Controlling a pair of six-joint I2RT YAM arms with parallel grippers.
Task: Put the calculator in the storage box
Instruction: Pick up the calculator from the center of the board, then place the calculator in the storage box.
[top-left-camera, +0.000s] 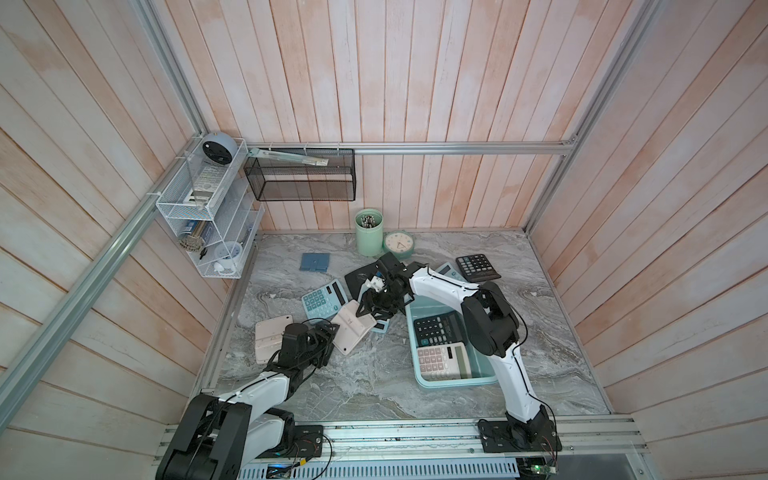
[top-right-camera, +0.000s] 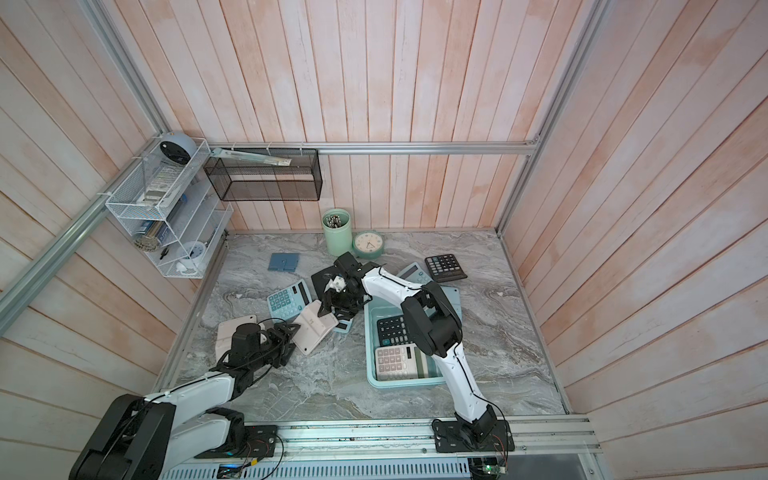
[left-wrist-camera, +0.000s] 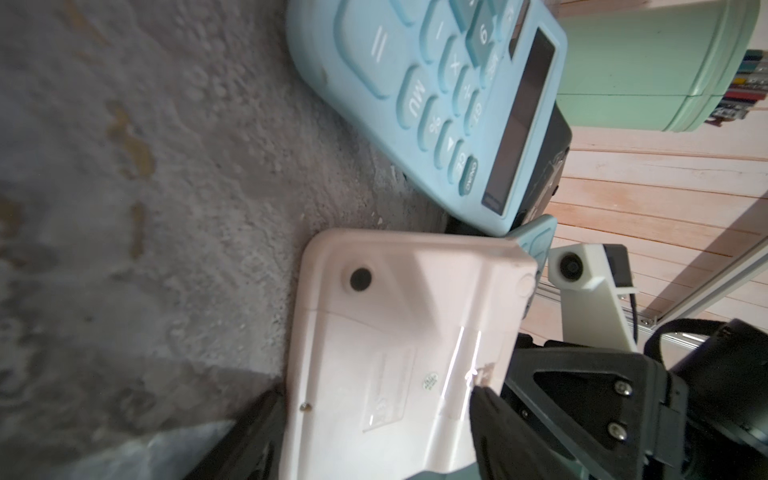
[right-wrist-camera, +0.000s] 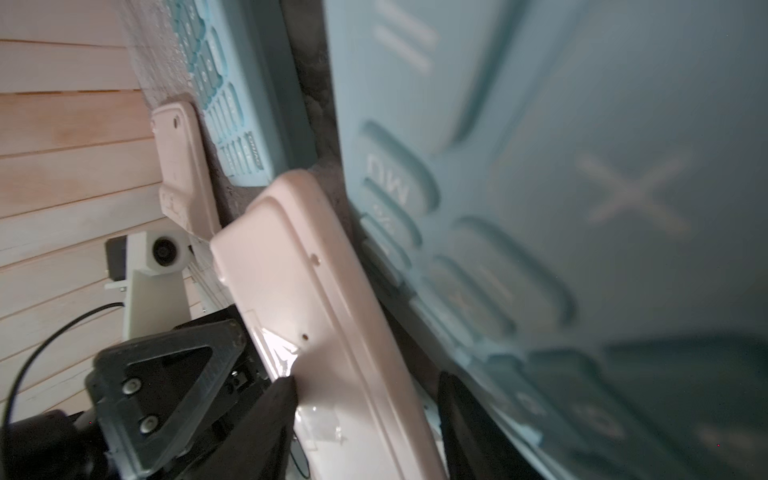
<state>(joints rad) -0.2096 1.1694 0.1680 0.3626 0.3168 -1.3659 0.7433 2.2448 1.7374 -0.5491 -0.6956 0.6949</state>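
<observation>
The light blue calculator (left-wrist-camera: 436, 104) has keys reading =, MU, %, CE, ON/AC, GT, × and 9. The second blue calculator (right-wrist-camera: 540, 208), blurred and very close, shows =, MU and ×.

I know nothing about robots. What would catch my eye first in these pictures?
Calculators litter the grey marble table. The aqua storage box in front of the right arm already holds two, a black calculator and a white calculator. In the middle of the table, the left gripper and the right gripper meet at a pale pink calculator that shows its back.
</observation>
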